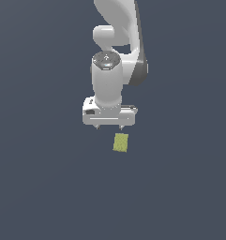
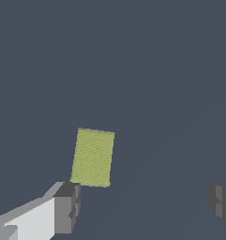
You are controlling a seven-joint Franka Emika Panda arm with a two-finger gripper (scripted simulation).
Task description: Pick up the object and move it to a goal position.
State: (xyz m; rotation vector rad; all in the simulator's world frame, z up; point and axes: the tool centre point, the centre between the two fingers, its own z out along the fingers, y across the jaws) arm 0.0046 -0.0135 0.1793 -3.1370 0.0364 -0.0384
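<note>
The object (image 1: 121,142) is a small flat yellow-green block with a mottled texture, lying on the dark grey floor just below the white hand in the exterior view. In the wrist view the object (image 2: 92,157) sits close beside one dark fingertip (image 2: 67,206), mostly in line with the gap between the two fingers. My gripper (image 1: 109,126) hangs above the floor with its fingers spread wide, open and holding nothing. In the wrist view the gripper (image 2: 145,204) shows only bare floor between its pads.
A plain dark grey floor (image 1: 39,178) surrounds the block on all sides. The white arm (image 1: 116,42) rises behind the hand toward the top of the exterior view.
</note>
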